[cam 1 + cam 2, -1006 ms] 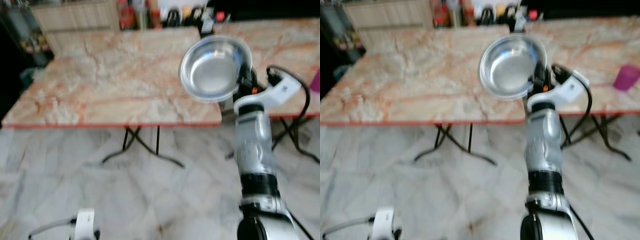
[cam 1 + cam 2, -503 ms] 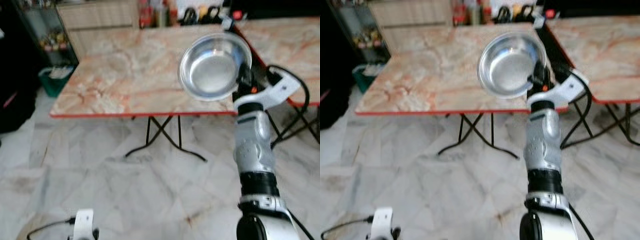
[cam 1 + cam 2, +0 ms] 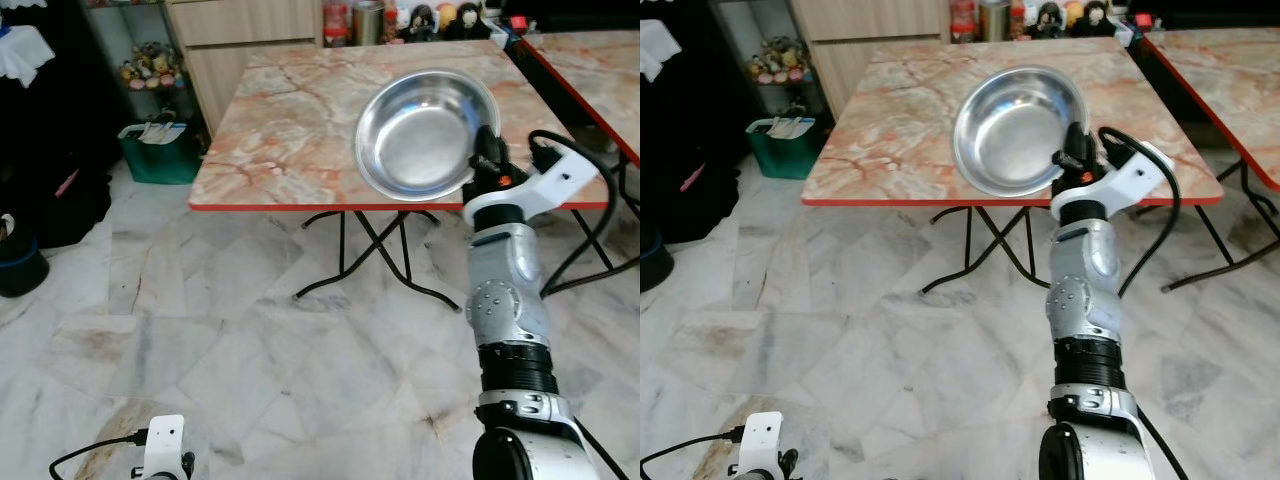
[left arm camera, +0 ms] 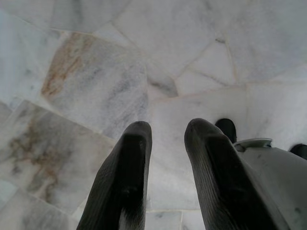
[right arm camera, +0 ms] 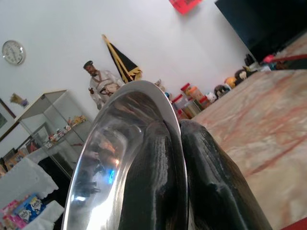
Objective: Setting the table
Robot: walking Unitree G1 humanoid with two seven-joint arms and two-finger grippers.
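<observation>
A round steel bowl [image 3: 425, 135] is held up on edge, its hollow facing me, with my right gripper [image 3: 487, 165] shut on its rim. In the right wrist view the two black fingers [image 5: 158, 172] pinch the bowl's rim [image 5: 110, 158]. Beyond the bowl stands a folding table [image 3: 290, 120] with a marble-patterned top and red edge; the bowl hangs in front of its near right part. My left arm [image 3: 165, 455] hangs idle low down, and its gripper [image 4: 165, 132] is open over the marble floor.
A second table of the same kind [image 3: 590, 60] stands to the right, with a narrow gap between them. Jars and bottles [image 3: 400, 18] line the far edge. A green basket [image 3: 160, 150] and dark shelves are on the left, by a wooden cabinet [image 3: 250, 30].
The camera has moved: the table has slid rightward in the picture and the view has sharpened. The bowl stays in my right gripper at the same height.
</observation>
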